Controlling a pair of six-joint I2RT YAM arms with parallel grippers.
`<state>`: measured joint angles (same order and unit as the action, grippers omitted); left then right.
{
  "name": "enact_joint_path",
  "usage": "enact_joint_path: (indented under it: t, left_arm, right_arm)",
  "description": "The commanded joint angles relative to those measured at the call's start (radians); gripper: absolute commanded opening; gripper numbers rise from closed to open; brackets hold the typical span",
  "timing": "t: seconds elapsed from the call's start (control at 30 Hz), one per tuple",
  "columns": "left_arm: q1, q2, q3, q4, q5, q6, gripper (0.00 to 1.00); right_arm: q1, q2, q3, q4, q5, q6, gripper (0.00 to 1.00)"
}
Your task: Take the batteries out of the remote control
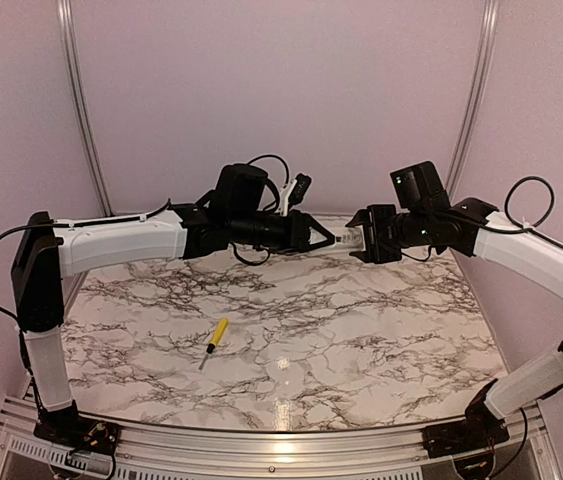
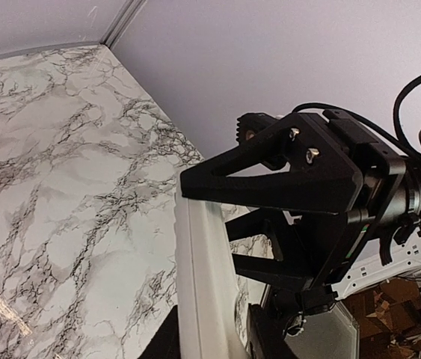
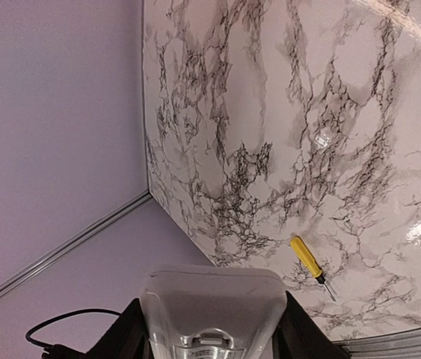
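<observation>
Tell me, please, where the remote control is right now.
In the top view the remote control hangs in the air over the far middle of the table; the right gripper holds one end and the left gripper meets the other.

The counter (image 1: 361, 340) lies open except for a yellow screwdriver (image 1: 216, 340) lower left of centre, while the left arm (image 1: 121, 240) and right arm (image 1: 531, 250), meeting at the remote control (image 1: 346, 241), bar the upper middle.
</observation>
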<state>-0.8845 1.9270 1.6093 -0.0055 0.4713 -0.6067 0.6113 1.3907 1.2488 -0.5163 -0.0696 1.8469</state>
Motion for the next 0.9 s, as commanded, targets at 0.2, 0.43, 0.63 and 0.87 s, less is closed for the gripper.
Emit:
enact_joint_path:
  t: [0.2,0.43,0.63,0.87]
  left_arm:
    - [-0.006,0.012,0.034,0.032,0.01,0.017,0.0]
    - [-0.006,-0.004,0.026,0.024,-0.006,0.023,0.0]
    - [-0.006,-0.024,0.012,0.017,0.02,0.022,0.0]
    - [0.0,-0.093,-0.041,0.012,-0.026,0.063,0.0]
  right_arm:
    - [-0.004,-0.025,0.036,-0.011,0.013,-0.015,0.0]
    - [-0.005,-0.034,0.002,0.074,-0.001,-0.067,0.17]
    - [-0.012,-0.04,0.004,0.078,0.005,-0.136,0.54]
    - [-0.02,-0.065,-0.004,0.051,0.025,-0.2,0.75]
